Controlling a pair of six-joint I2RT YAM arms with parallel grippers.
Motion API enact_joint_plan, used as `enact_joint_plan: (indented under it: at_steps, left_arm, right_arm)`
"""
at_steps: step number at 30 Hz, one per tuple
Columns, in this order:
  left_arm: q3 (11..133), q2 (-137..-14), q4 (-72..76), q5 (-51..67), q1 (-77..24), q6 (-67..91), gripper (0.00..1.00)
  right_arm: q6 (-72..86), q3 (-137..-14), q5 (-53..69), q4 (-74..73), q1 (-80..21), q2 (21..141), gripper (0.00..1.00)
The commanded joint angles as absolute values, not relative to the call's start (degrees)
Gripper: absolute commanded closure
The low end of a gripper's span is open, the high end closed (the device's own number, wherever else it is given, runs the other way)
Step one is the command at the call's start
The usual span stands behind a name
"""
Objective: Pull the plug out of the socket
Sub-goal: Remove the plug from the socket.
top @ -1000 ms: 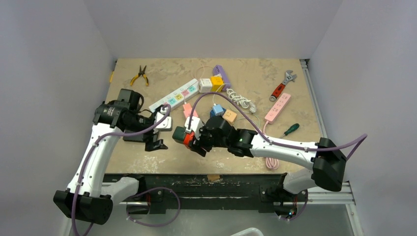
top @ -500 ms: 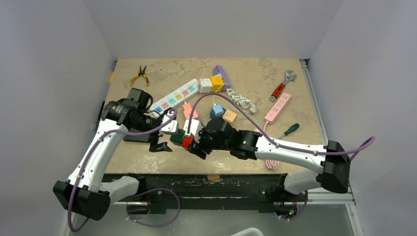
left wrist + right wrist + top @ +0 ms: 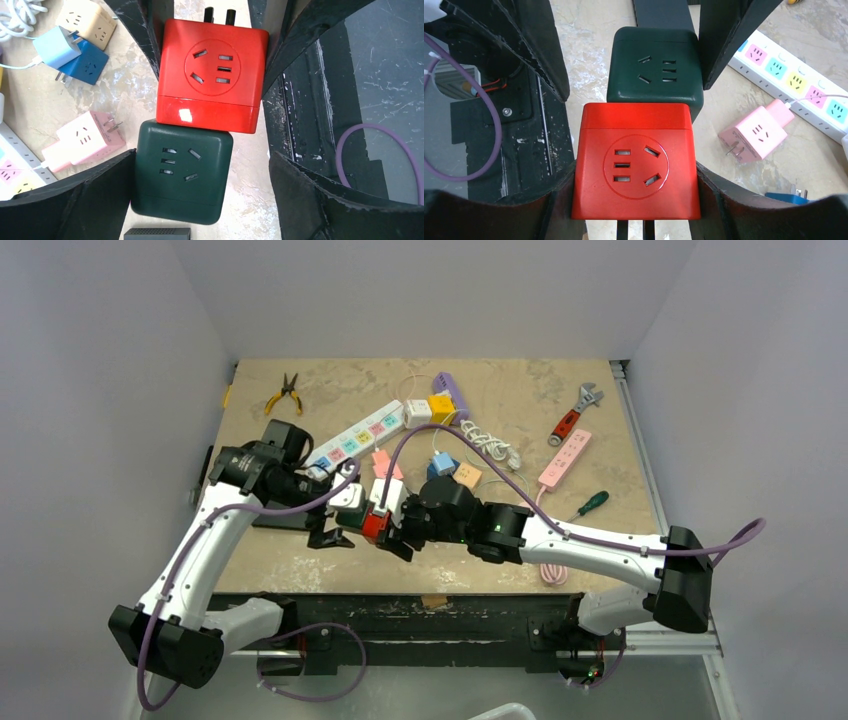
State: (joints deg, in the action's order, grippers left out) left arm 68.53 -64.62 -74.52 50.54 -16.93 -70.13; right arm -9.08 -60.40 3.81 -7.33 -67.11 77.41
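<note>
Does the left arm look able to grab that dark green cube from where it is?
Probably yes. The dark green cube sits between the left fingers, which are open, with nothing else in the gap. The red cube joined to it is clamped by the right fingers.

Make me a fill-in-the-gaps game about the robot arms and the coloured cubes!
1. The right gripper has its fingers shut on the ___ cube.
2. The neighbour cube touching it is dark ___.
3. The left gripper sits around the neighbour cube with its fingers ___.
4. The pliers at the far left of the table have ___ handles.

Missing words: red, green, open, yellow.
</note>
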Motion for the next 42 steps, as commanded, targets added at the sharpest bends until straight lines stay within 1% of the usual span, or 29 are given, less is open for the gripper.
enact_joint_plan:
  at_steps: [1, 6, 7, 8, 14, 15, 16, 17, 18, 19, 21, 25, 30, 37, 40, 42]
  left_arm:
    - [67.31, -64.51, -74.57, 51.77, -17.23, -73.64, 0.00]
    - [65.68, -63.60, -72.09, 51.94, -17.38, -73.00, 0.00]
    - [65.42, -63.22, -71.07, 51.88, -17.48, -72.51, 0.01]
    - [65.36, -62.90, -70.12, 51.86, -17.57, -72.10, 0.07]
    - [66.87, -62.98, -69.37, 50.19, -18.15, -71.46, 0.47]
    - [66.96, -62.96, -69.39, 49.83, -18.19, -71.68, 0.57]
    - [66.91, -62.91, -69.24, 49.38, -18.30, -71.75, 0.72]
    - [66.71, -62.81, -68.44, 48.69, -18.59, -71.13, 0.84]
    - [66.52, -62.65, -67.15, 47.90, -18.81, -69.83, 0.93]
    - [66.39, -62.57, -66.03, 47.18, -18.92, -68.73, 0.97]
    - [65.85, -62.36, -63.77, 45.54, -19.05, -66.57, 1.00]
    - [64.69, -62.65, -61.08, 40.07, -18.89, -63.84, 1.00]
    - [62.94, -63.51, -61.82, 36.83, -15.20, -66.94, 1.00]
    - [64.42, -68.73, -63.49, 33.40, -8.90, -74.55, 1.00]
    - [64.22, -69.14, -62.30, 32.92, -9.01, -74.51, 1.00]
    - [62.73, -68.62, -59.93, 31.94, -11.41, -72.10, 1.00]
  right_arm:
    - [-9.32, -63.75, 6.33, 1.37, -67.37, 75.09, 1.00]
    - [-9.14, -62.74, 7.95, 2.68, -67.41, 74.53, 1.00]
    - [-9.21, -62.67, 8.20, 2.87, -67.41, 74.72, 1.00]
    - [-9.21, -62.78, 8.51, 2.79, -67.39, 74.96, 1.00]
    - [-9.36, -62.44, 10.91, 2.05, -67.43, 75.81, 1.00]
    - [-9.38, -62.34, 10.98, 1.93, -67.41, 75.72, 1.00]
    - [-9.40, -62.32, 11.03, 1.60, -67.41, 75.66, 1.00]
    - [-9.33, -62.44, 10.99, 1.21, -67.41, 75.67, 1.00]
    - [-9.39, -62.63, 10.92, 0.67, -67.41, 75.75, 1.00]
    - [-9.38, -62.80, 10.79, 0.22, -67.37, 75.85, 1.00]
    - [-9.29, -62.74, 10.27, -0.53, -67.41, 75.70, 1.00]
    - [-9.22, -59.42, 5.94, -2.14, -67.28, 73.38, 1.00]
    - [-8.01, -54.73, 4.77, -2.63, -66.30, 67.13, 1.00]
    - [-6.47, -51.89, 4.07, -9.10, -66.19, 60.99, 1.00]
    - [-5.41, -50.11, 0.69, -10.03, -65.55, 59.17, 1.00]
    - [-2.45, -48.69, -3.09, -9.28, -63.16, 59.12, 1.00]
